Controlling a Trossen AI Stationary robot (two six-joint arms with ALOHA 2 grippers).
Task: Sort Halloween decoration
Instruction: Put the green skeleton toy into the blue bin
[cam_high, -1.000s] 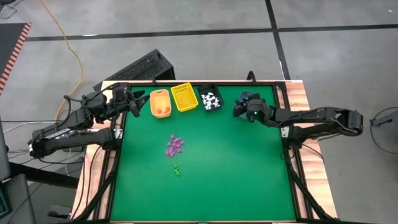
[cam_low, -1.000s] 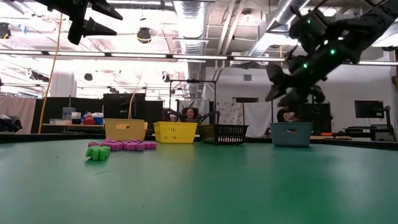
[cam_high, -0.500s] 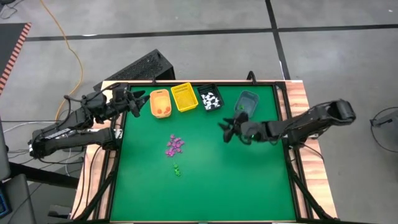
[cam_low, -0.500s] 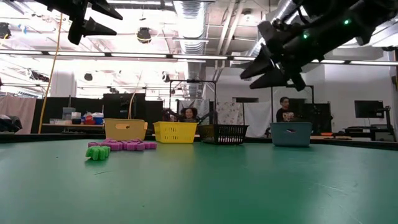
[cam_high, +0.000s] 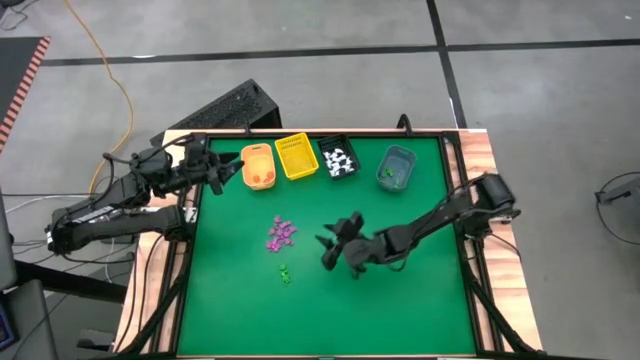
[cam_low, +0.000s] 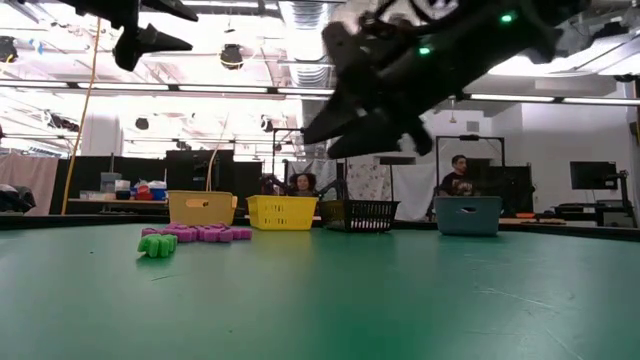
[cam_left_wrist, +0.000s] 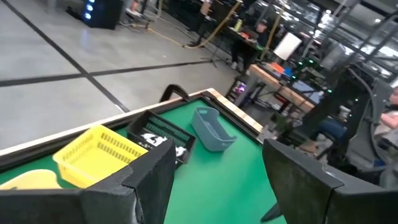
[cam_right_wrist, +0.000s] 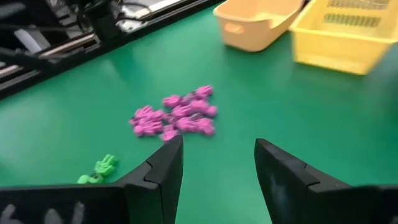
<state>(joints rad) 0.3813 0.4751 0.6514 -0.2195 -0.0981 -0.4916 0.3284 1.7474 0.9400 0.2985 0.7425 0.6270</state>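
Halloween decoration trinkets lie loose on the green mat: a purple pile (cam_high: 281, 233) (cam_right_wrist: 177, 118) and a few green ones (cam_high: 284, 271) (cam_right_wrist: 99, 169) nearer the front. White ones lie in the black bin (cam_high: 338, 160). My right gripper (cam_high: 328, 250) (cam_right_wrist: 217, 168) hovers open over the table's middle, right of the purple pile, its fingers pointing toward it, with nothing between them. My left gripper (cam_high: 215, 170) (cam_left_wrist: 217, 165) waits open above the far left edge, beside the orange bin (cam_high: 258, 167).
Four small bins stand in a row along the far edge: orange, yellow (cam_high: 296, 156), black and grey-blue (cam_high: 396, 167). A raised frame (cam_high: 470, 260) borders the mat. People show in the room beyond the table (cam_low: 457, 175).
My right gripper has swung from above the grey-blue bin at the far right toward the table's middle and the purple pile, staying above the mat. The grey-blue bin now shows uncovered. No trinkets have moved.
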